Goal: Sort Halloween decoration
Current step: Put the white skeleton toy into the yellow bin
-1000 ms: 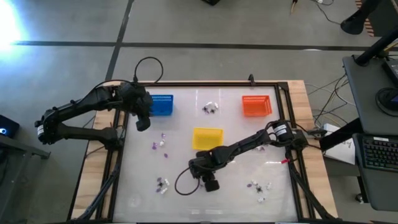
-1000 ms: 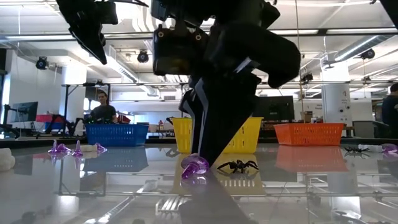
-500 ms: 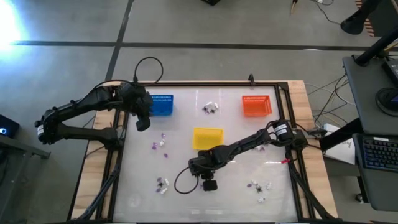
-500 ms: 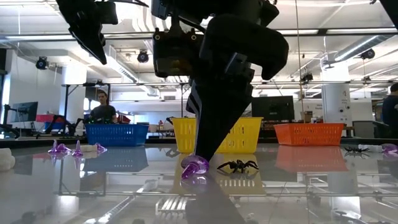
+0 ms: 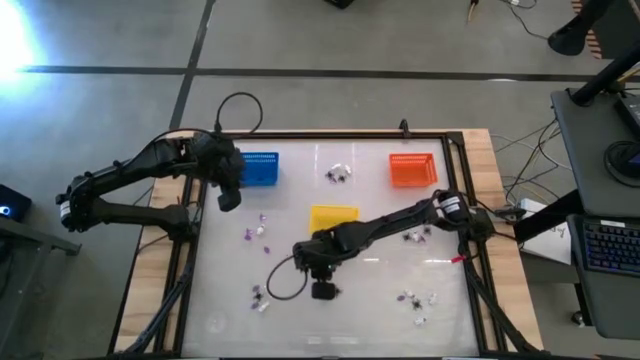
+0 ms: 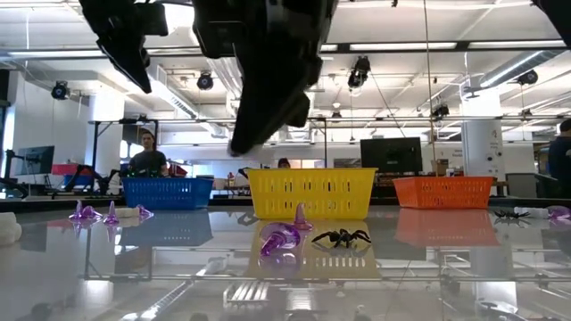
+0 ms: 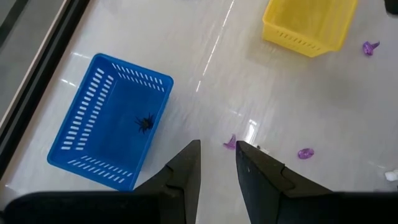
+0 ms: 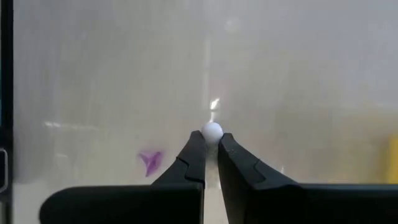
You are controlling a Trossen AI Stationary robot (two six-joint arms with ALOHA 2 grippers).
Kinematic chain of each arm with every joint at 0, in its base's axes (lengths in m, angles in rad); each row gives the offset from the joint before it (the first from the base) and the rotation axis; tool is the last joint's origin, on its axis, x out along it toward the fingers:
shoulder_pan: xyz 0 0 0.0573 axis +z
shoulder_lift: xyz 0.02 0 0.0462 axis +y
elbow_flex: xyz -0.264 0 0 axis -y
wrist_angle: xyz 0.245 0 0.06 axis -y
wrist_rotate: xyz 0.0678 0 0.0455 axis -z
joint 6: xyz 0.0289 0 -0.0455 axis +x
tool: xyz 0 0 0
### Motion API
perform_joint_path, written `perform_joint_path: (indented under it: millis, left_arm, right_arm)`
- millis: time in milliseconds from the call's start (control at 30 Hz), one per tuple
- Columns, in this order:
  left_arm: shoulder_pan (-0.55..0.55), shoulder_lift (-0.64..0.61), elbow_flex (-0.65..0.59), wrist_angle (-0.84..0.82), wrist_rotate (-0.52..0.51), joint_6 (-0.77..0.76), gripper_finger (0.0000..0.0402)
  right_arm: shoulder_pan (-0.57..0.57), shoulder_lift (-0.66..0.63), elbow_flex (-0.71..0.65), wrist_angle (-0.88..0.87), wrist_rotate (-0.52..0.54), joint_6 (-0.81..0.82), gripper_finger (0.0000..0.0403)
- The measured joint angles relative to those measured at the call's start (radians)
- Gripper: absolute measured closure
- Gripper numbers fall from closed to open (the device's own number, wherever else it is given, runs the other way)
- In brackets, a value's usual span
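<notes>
The right pincer [image 8: 211,148] is closed on a small white ball [image 8: 212,131], a round trinket pinched at the very tips of its fingers, so the piece has no long axis to mind. In the high view that pincer [image 5: 322,290] hangs over the near middle of the bench [image 5: 370,310], and the yellow basket [image 5: 333,217] lies just beyond it, toward the far side; the orange basket [image 5: 412,169] sits off toward the right arm's own base side and the blue basket [image 5: 259,168] at the far left. Which basket takes white pieces cannot be read here, but the yellow one is plainly nearest to the carried ball. The left pincer [image 7: 216,163] waits narrowly parted and empty beside the blue basket [image 7: 109,138], which already holds a black spider [image 7: 145,122]. Other decorations stay scattered: purple bits [image 5: 262,230] near the left arm, a mixed cluster [image 5: 338,174] between the far baskets, more [image 5: 414,300] at the near right. From bench height a purple trinket [image 6: 280,240] and a black spider [image 6: 341,238] lie side by side before the yellow basket [image 6: 310,192]. The surface is glossy and pale, throwing reflections; beyond it is an open workshop with monitors and a person seated far off.
</notes>
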Motion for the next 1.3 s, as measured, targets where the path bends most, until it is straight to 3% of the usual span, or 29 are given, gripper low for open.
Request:
perform_joint_path:
  millis: [267, 567, 967, 1300]
  left_arm:
    - [0.0, 0.0, 0.0, -0.026, 0.0, 0.02, 0.0317]
    - [0.0, 0.0, 0.0, -0.026, 0.0, 0.03, 0.0317]
    - [0.0, 0.0, 0.0, -0.028, 0.0, 0.03, 0.0317]
    - [0.0, 0.004, 0.0, -0.031, 0.0, 0.03, 0.0317]
  right_arm:
    - [-0.078, -0.002, 0.117, -0.184, 0.03, 0.074, 0.0391]
    - [-0.167, -0.003, 0.152, -0.304, 0.078, 0.106, 0.0392]
    - [-0.293, -0.003, 0.113, -0.343, 0.07, 0.061, 0.039]
    - [-0.306, -0.003, 0.113, -0.369, 0.069, 0.029, 0.039]
